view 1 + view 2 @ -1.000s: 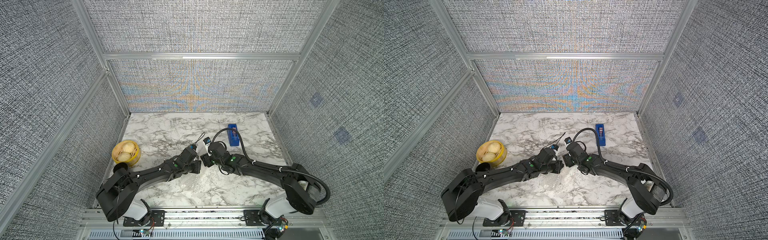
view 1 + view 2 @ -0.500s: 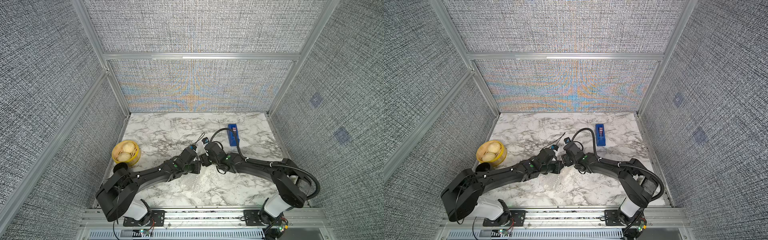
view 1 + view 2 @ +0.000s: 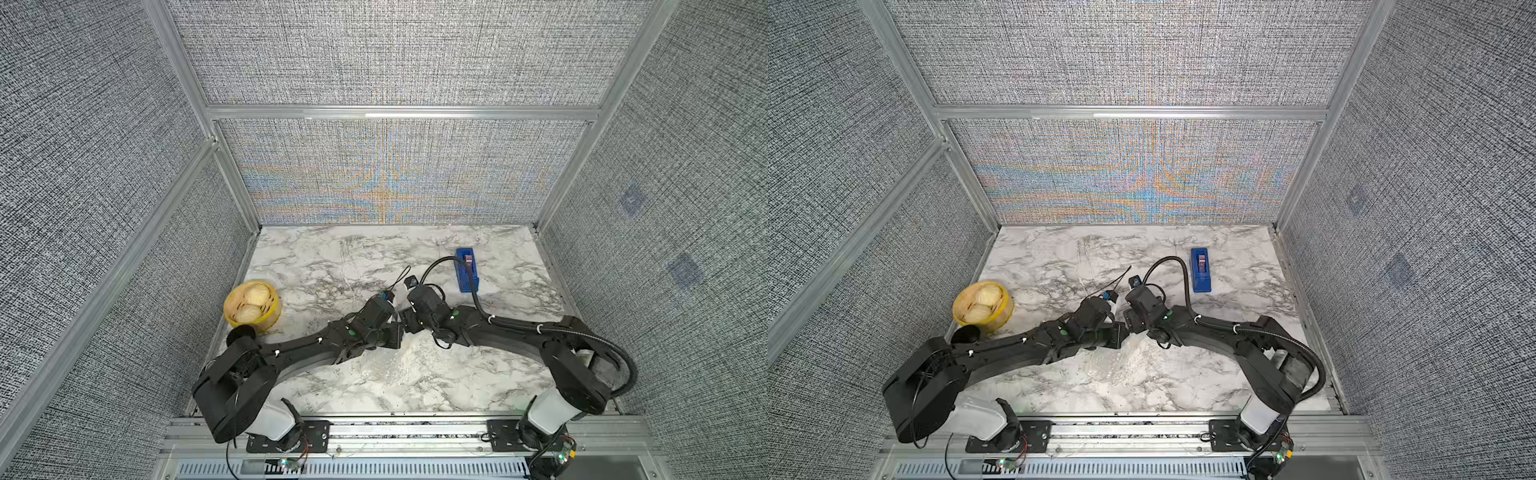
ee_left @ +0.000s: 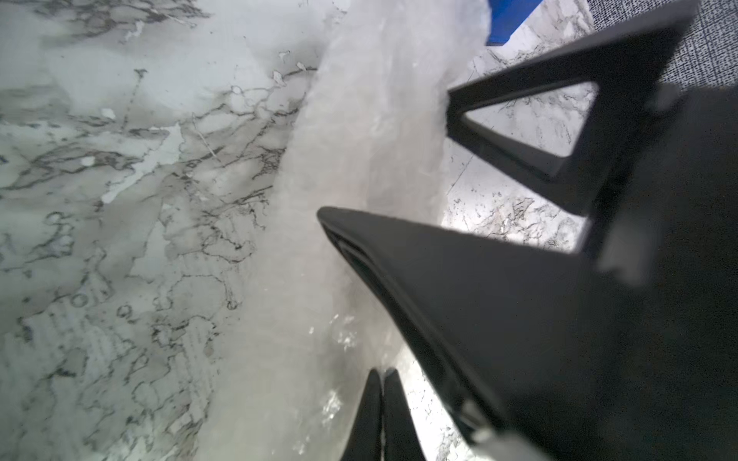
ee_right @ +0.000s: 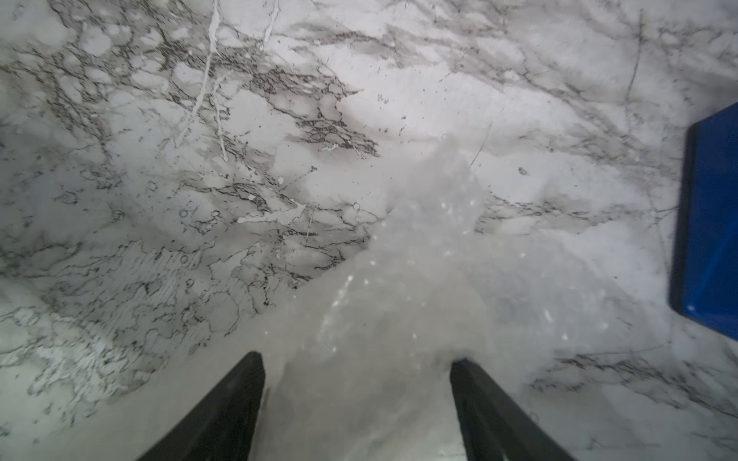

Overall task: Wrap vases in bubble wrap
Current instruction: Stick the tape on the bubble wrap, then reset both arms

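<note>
You've got the marble worktop [image 3: 324, 257] spread out under you, and both arms reach in low across it to meet nose to nose at the middle. Your left arm [image 3: 291, 353] comes from the near left corner, your right arm [image 3: 519, 336] from the near right.

Right below that meeting point lies the bubble wrap [image 3: 399, 365], clear and glinting whitish on the marble, with part of it bunched into a raised fold in the left wrist view (bubble wrap [image 4: 359, 139], blurred that close). The vase you cannot make out in any view.

Off at the left edge sits the yellow tub [image 3: 259, 323] holding cream round pieces [image 3: 256, 294], with a black round vessel [image 3: 240, 332] just beside it. Toward the far right lies a blue block [image 3: 466, 270], well apart from the wrap.

Your right gripper [image 5: 355, 359] has its fingers [image 5: 227, 407] spread wide, one on either side of the bunched wrap. Your left gripper [image 4: 382, 373] has its fingers pressed together at the foot of the wrap; whether any film is pinched between them, you cannot tell.
</note>
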